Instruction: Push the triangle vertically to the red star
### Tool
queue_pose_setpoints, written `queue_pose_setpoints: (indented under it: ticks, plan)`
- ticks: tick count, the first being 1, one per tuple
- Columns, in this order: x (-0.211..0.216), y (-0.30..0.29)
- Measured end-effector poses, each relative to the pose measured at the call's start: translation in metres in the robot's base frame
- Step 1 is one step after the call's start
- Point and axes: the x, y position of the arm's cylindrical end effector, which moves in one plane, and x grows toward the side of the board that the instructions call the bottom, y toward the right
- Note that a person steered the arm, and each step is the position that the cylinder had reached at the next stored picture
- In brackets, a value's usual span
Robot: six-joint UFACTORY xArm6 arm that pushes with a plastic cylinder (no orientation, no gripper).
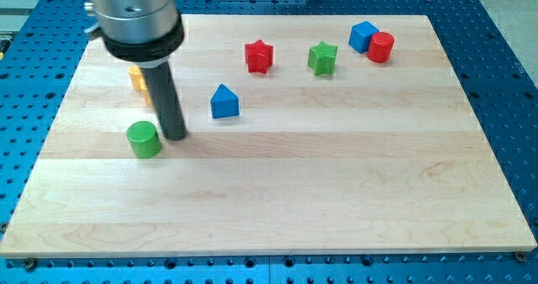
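On the worktop (277, 191) the blue triangle (224, 102) sits below-left of the red star (259, 55) — apart from it. My tip (174, 136) — a bare rod, no hand — stands left of the triangle, just beside the green cylinder (145, 139).

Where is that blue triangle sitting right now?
The blue triangle sits left of the board's centre, below and left of the red star, with my tip to its left beside the green cylinder.

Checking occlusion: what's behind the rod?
A yellow block sits behind the rod, its right part covered, so its shape can't be made out. My tip rests just right of the green cylinder.
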Motion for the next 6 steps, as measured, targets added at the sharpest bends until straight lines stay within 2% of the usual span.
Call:
queue_pose_setpoints:
  ticks: [1, 2, 3, 4, 5, 6]
  plan:
    - [-0.029, 0.021]
    - [-0.039, 0.082]
    - [0.005, 0.115]
    - [-0.037, 0.250]
    - [-0.121, 0.359]
    - [-0.200, 0.363]
